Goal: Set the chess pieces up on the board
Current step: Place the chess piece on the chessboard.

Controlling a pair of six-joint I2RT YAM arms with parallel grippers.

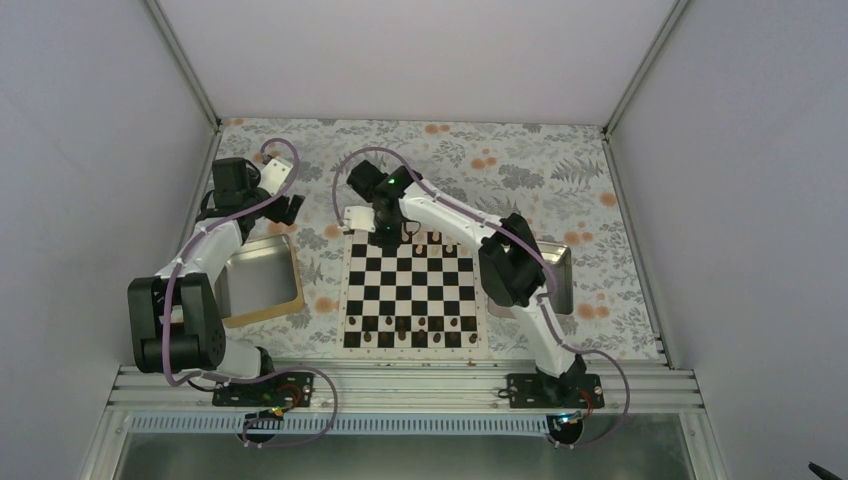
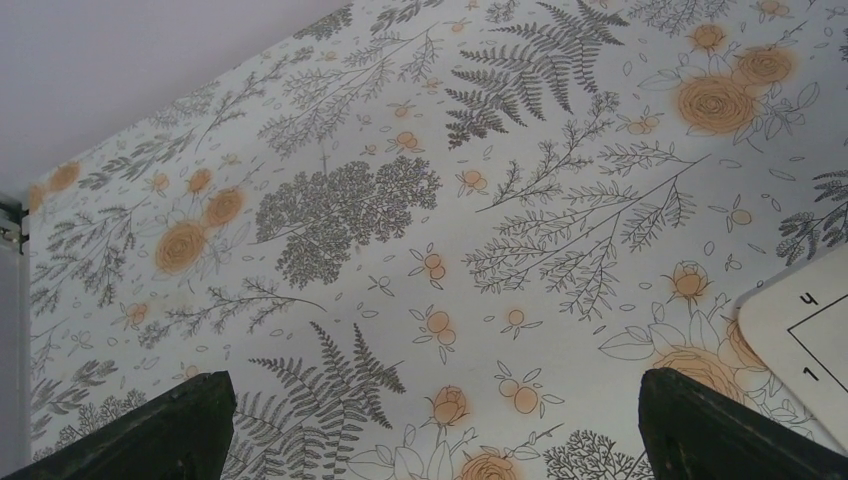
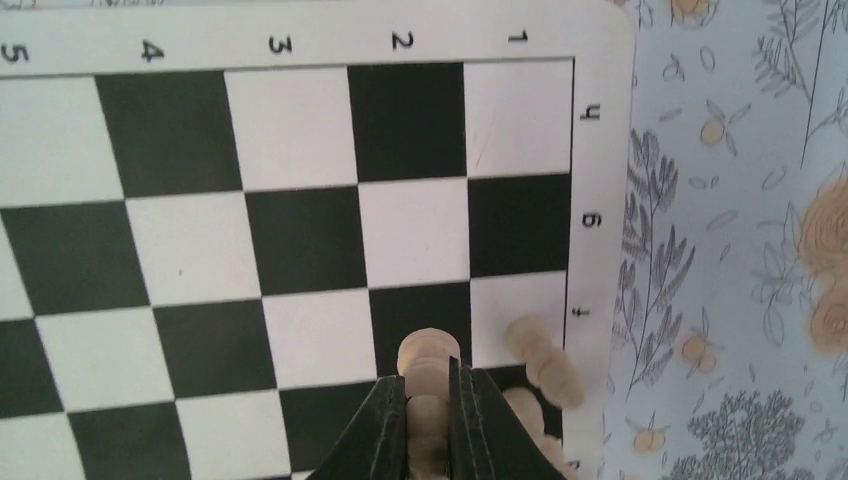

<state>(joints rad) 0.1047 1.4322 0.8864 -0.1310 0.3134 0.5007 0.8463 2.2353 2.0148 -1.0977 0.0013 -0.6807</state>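
The right claw pinches a pale chess piece upright over a dark square of the board, one file from its edge (a neighbour piece stands just beside); the left claw, spread and empty, hangs well off over the table

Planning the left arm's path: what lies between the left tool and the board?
Only bare flowered tablecloth separates the left tool from the board, shown in the left wrist view.

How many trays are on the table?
2. The left tray sits left of the board. The right tray sits right of it, partly hidden behind the right arm.
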